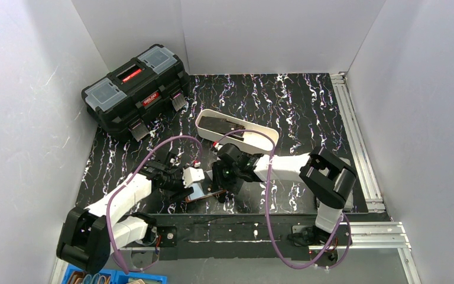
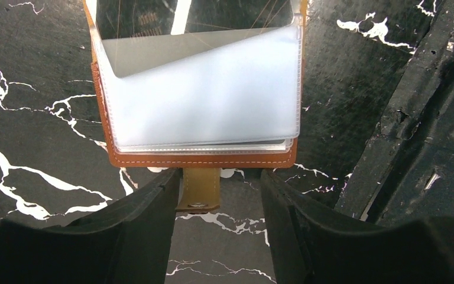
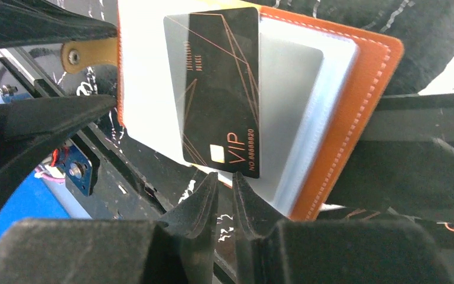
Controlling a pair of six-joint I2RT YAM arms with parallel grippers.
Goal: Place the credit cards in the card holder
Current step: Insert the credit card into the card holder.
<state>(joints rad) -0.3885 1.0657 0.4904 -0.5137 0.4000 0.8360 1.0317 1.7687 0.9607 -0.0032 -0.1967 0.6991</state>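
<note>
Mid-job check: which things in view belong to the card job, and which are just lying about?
Part of the job: black VIP credit card; brown card holder; more dark cards, lying in the white tray.
Just lying about: black toolbox; blue bin.

Black toolbox (image 1: 136, 92), red labels, grey lid compartments: far left corner of the table (image 1: 307, 106), set at an angle. White oblong tray (image 1: 267, 131): mid-table, near the toolbox, not touching it. Table top black with white marbling. Aluminium rails (image 1: 357, 136) along the right edge. Blue bin (image 1: 88, 277) below the near left corner, partly cut off.
</note>
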